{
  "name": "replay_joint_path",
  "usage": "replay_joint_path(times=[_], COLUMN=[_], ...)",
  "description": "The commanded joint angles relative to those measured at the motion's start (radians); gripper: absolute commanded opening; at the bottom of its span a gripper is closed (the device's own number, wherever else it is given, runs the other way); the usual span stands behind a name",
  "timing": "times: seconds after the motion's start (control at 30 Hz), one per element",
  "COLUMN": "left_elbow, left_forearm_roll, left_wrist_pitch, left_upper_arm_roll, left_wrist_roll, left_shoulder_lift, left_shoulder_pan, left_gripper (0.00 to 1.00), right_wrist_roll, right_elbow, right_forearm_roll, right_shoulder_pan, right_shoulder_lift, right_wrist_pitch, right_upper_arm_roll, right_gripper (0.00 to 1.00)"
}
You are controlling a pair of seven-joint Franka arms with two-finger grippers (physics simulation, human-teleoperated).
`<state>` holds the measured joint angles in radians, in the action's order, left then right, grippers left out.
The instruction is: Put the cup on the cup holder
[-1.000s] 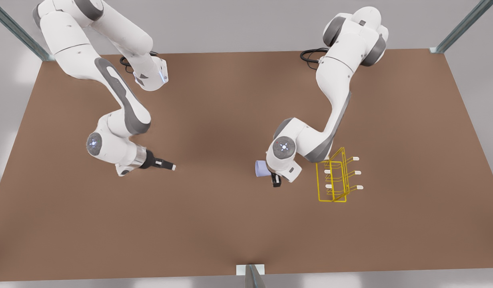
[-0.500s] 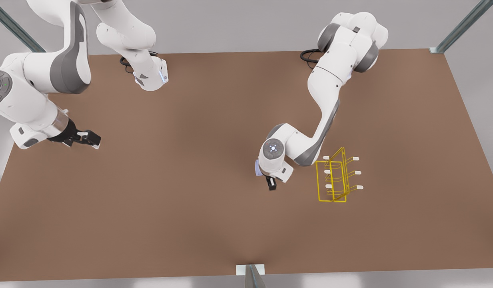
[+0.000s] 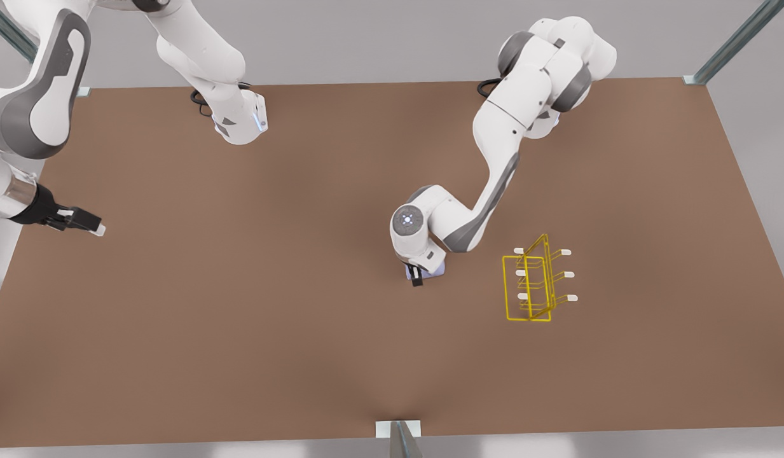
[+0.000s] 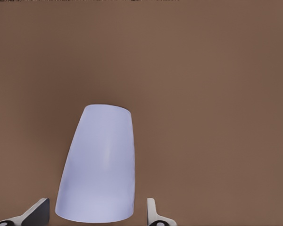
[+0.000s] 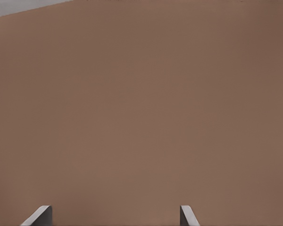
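The lavender-blue cup (image 4: 99,165) lies on the brown table, its wide end toward the left wrist camera. My left gripper (image 4: 96,214) is open and straddles that wide end, with a small gap on each side of the cup. In the front view this gripper (image 3: 417,280) hangs mid-table and covers most of the cup (image 3: 434,272). The yellow wire cup holder (image 3: 535,286) stands apart on the front view's right, its white-tipped prongs bare. My right gripper (image 3: 93,228) waits open at the table's edge on the front view's left, nothing between its fingers (image 5: 40,215).
The brown table (image 3: 302,356) reaches metal frame posts at its corners. A small bracket (image 3: 398,429) sits at the near edge. Both arm bases (image 3: 239,124) stand along the far edge.
My right arm swung from mid-table out to the front view's left edge. My left gripper shifted toward the front view's left and came over the cup, which is now largely covered.
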<state>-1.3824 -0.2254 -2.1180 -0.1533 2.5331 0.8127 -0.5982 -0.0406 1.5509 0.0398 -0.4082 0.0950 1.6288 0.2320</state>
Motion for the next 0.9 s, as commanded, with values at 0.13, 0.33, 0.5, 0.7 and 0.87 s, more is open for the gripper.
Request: replay_joint_path(times=[0.13, 0.33, 0.5, 0.7, 0.87], left_elbow=[0.000, -0.018, -0.017, -0.017, -0.010], left_forearm_roll=[-0.038, -0.072, -0.086, -0.115, -0.115], left_wrist_pitch=[-0.019, -0.019, -0.017, -0.037, -0.053], left_upper_arm_roll=[0.000, 0.000, 0.001, 0.003, 0.004], left_wrist_roll=[0.055, 0.053, 0.052, 0.049, 0.049], left_shoulder_lift=[0.022, 0.029, 0.029, 0.051, 0.074], left_shoulder_pan=[-0.002, -0.006, 0.000, 0.006, 0.005], left_gripper=[1.00, 1.00, 1.00, 1.00, 1.00], right_wrist_roll=[-0.162, -0.093, -0.087, -0.088, -0.088], right_elbow=[-0.054, -0.063, -0.055, -0.055, -0.051], right_forearm_roll=[-0.026, -0.077, -0.083, -0.083, -0.083], right_shoulder_pan=[0.101, 0.250, 0.239, 0.235, 0.233], right_shoulder_lift=[0.002, 0.049, 0.017, 0.023, 0.032], right_wrist_pitch=[0.039, 0.037, 0.022, 0.011, 0.017], right_upper_arm_roll=[0.033, 0.055, 0.055, 0.053, 0.053], right_gripper=[1.00, 1.00, 1.00, 1.00, 1.00])
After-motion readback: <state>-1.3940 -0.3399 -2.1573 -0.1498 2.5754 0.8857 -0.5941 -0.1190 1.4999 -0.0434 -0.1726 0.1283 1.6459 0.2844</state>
